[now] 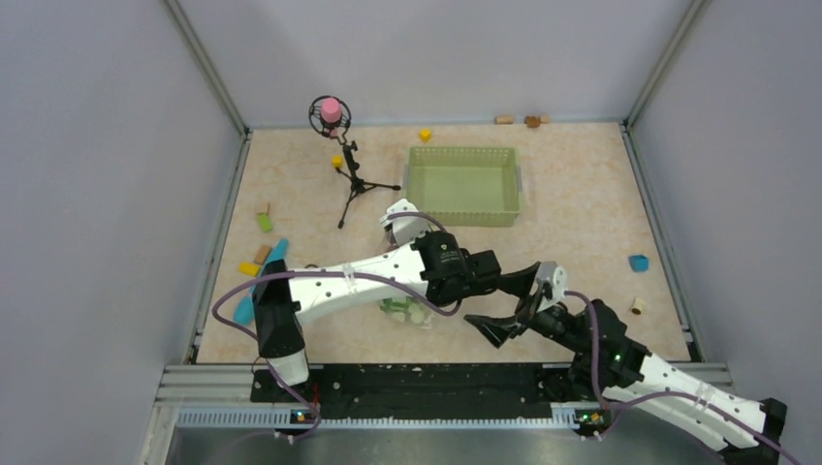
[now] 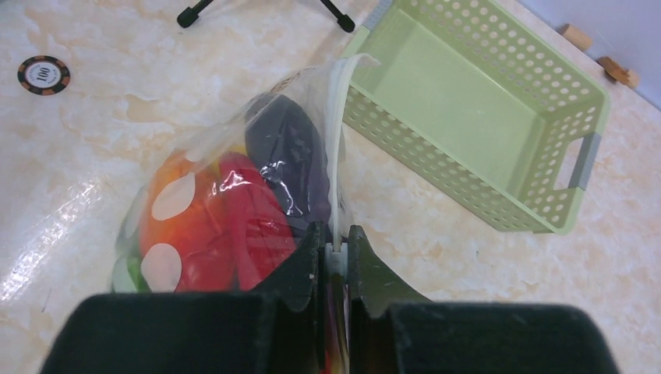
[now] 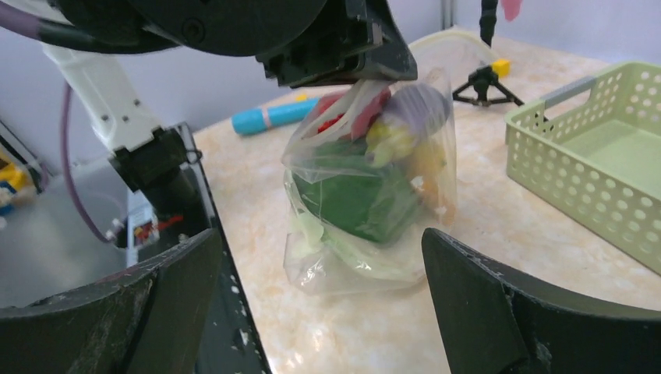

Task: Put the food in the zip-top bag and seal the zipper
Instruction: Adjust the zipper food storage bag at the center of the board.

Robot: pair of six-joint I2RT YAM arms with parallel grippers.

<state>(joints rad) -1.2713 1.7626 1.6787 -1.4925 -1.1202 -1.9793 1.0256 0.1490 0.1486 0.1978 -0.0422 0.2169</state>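
- Bag position: zip-top bag (image 3: 366, 195) sat on the table (image 2: 93, 156) in front of the arms, apart from the green basket (image 2: 436, 164), and was held up by its top.
- Contents: the food was inside, with eggplant (image 2: 288, 156) and red chili (image 2: 249, 226) high, and green pepper (image 3: 351, 199) low.
- Left gripper (image 2: 335, 238): pinched shut on the zipper (image 2: 337, 140).
- Right gripper (image 3: 321, 249): jaws spread wide and empty, facing the bag's side.
- Seal: could not tell how much of the strip was pressed closed.
- Handling, judged: thin film, slippery and limp. The load looked light but lumpy and likely to sag.
- Hold, judged: the stiffer strip was the best place to take hold, since the film would stretch or slip.
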